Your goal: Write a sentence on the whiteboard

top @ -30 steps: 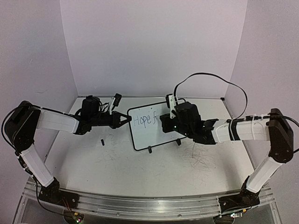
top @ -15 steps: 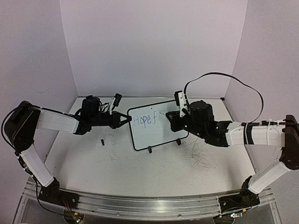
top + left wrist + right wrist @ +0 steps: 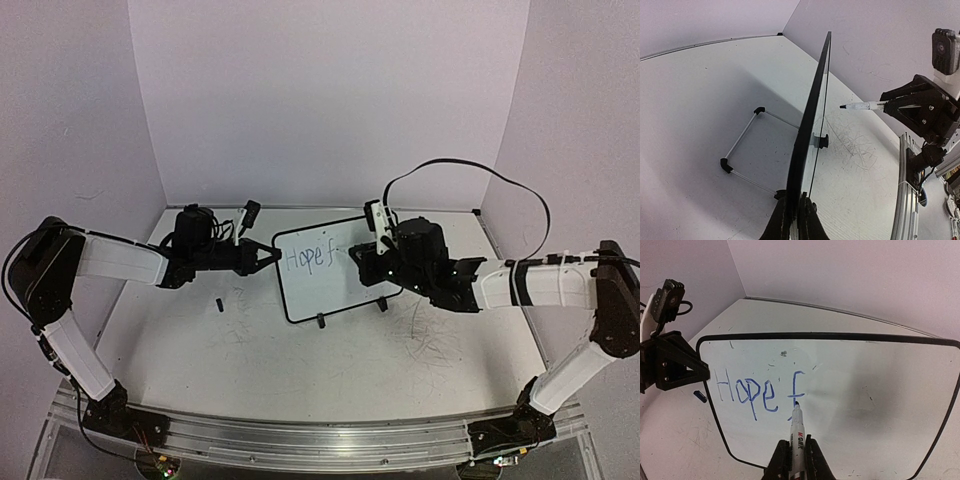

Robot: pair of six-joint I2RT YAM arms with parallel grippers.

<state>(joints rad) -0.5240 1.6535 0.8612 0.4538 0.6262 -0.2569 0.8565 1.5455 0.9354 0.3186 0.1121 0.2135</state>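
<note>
Arms reach in toward the whiteboard (image 3: 335, 288) from either side, each stretched out low with the forearm nearly level. The whiteboard stands propped up on its feet on the table (image 3: 300, 370), leaning back on a wire stand (image 3: 742, 145) behind it. The left gripper (image 3: 268, 254) meets the whiteboard's left edge, its fingers (image 3: 784, 220) pressed together on the black frame. The right gripper (image 3: 362, 262) hangs in front of the whiteboard's right half, wrist turned toward the writing face, and pinches a marker (image 3: 797, 432) that points straight at the whiteboard. The sentence (image 3: 757, 395) sits in the whiteboard's upper left and so far reads "Hope f" in blue. The marker's tip lies just below the crossbar of the "f"; from the left wrist view it appears just off the surface. A small dark piece (image 3: 218, 304) lies on the table left of the whiteboard.
</note>
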